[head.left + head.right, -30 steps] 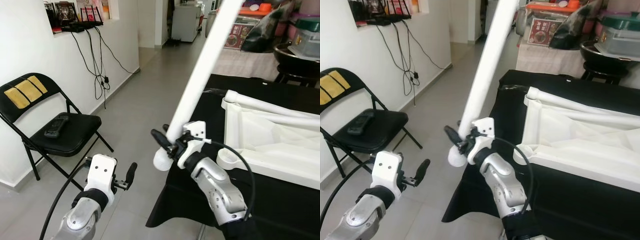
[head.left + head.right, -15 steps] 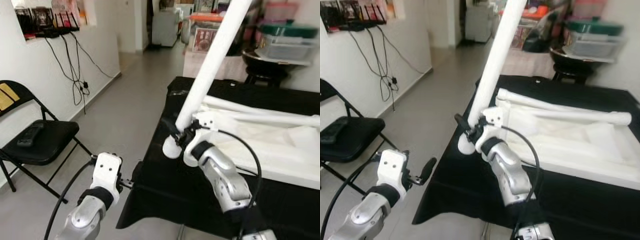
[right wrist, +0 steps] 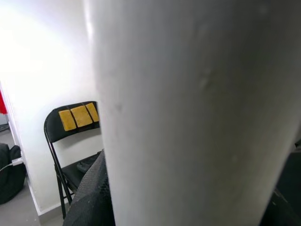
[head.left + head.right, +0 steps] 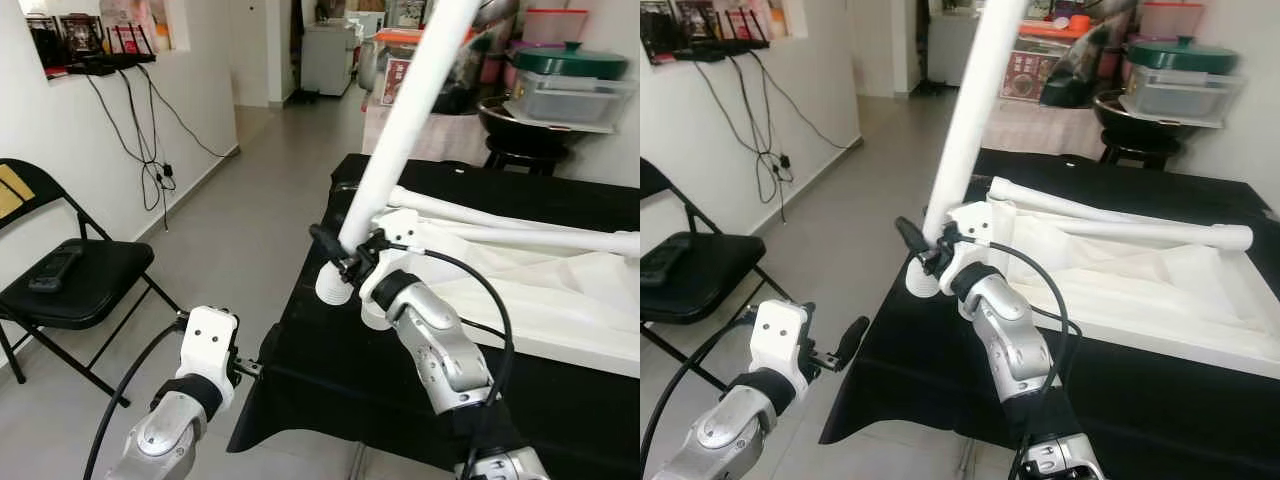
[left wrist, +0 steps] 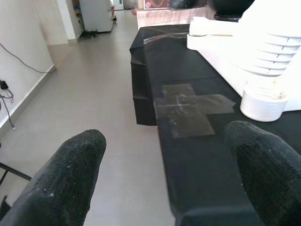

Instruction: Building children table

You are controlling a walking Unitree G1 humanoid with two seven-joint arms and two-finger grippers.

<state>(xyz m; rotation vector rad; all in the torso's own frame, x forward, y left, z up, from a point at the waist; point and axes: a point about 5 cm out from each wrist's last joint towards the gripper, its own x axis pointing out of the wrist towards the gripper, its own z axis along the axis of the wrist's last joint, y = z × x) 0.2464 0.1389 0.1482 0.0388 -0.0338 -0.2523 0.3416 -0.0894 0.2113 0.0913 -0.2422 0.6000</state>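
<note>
Our right gripper [image 4: 338,268] clamped the long white round table leg [image 4: 400,140]; our left gripper [image 4: 845,342] hung open, empty. Next, we judged, seating its end into the upturned white plastic tabletop's [image 4: 560,300] corner socket [image 4: 410,222].

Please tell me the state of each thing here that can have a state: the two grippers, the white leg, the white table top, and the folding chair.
right gripper: jaws shut on the white table leg.
white table leg: held up, tilted, lower end above the black cloth's edge.
left gripper: jaws open, holding nothing.
white table top: lying upside down on the black cloth.
folding chair: unfolded, a dark remote-like thing on its seat.
</note>
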